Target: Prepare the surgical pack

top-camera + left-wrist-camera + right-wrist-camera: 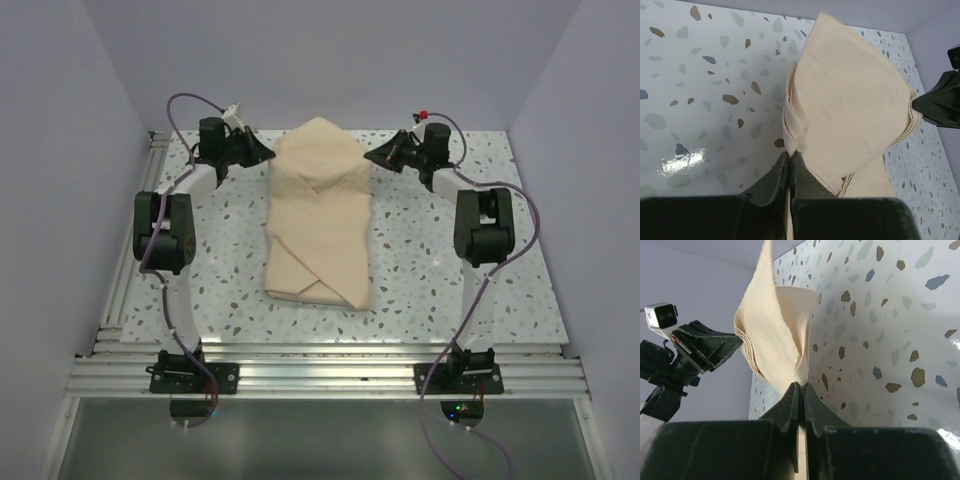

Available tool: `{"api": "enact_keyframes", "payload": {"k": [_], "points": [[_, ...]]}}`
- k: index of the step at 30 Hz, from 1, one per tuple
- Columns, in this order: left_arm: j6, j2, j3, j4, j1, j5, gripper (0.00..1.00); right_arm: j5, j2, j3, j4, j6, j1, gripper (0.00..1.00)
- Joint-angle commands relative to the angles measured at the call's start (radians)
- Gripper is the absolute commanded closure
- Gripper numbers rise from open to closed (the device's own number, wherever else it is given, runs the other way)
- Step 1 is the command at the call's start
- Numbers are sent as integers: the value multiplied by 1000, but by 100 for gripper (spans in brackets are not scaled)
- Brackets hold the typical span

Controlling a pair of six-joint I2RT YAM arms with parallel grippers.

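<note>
Where the beige wrap sheet (318, 215) lies folded into a long bundle at the middle of the speckled table (430, 270), we see its length running from near to far. Its near end is squared off with a diagonal flap across it, and its far end is drawn up into a point close to the back wall (330, 60). Layered flaps cross over the top face of the bundle. At the far end the cloth is held from both sides. The left gripper (262, 152) meets the left edge of the pointed flap. In its wrist view we find its dark fingers (771, 180) pressed together with a stack of cloth layers pinched at their tips, the flap rising away from them. The right gripper (375, 158) meets the right edge opposite, and its own view shows us the same: fingers (816, 412) clamped tight on a thin edge of the cloth, which stands up as a curved sheet above them. Each wrist view also catches the other gripper's tip touching the far side of the flap. Both arms reach forward from their bases on the aluminium rails (320, 375) at the near edge, elbows raised to either side of the bundle, with purple cables (183, 96) looping along them.
</note>
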Motion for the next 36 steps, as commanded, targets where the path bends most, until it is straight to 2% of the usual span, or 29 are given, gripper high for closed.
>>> {"api": "enact_keyframes", "payload": {"k": [1, 8, 18, 24, 36], "points": [[-9, -114, -43, 80, 19, 23, 100, -40, -127, -54, 100, 13, -26, 100], [-11, -262, -184, 120, 19, 29, 100, -68, -255, -214, 152, 11, -24, 100], [-36, -528, -479, 197, 17, 23, 100, -66, -473, -491, 168, -10, -17, 100], [-39, -628, -589, 143, 17, 25, 100, -20, -609, -559, 10, -97, 22, 100], [-32, -855, -798, 65, -22, -18, 100, 61, -819, -711, -191, -211, 58, 100]]}}
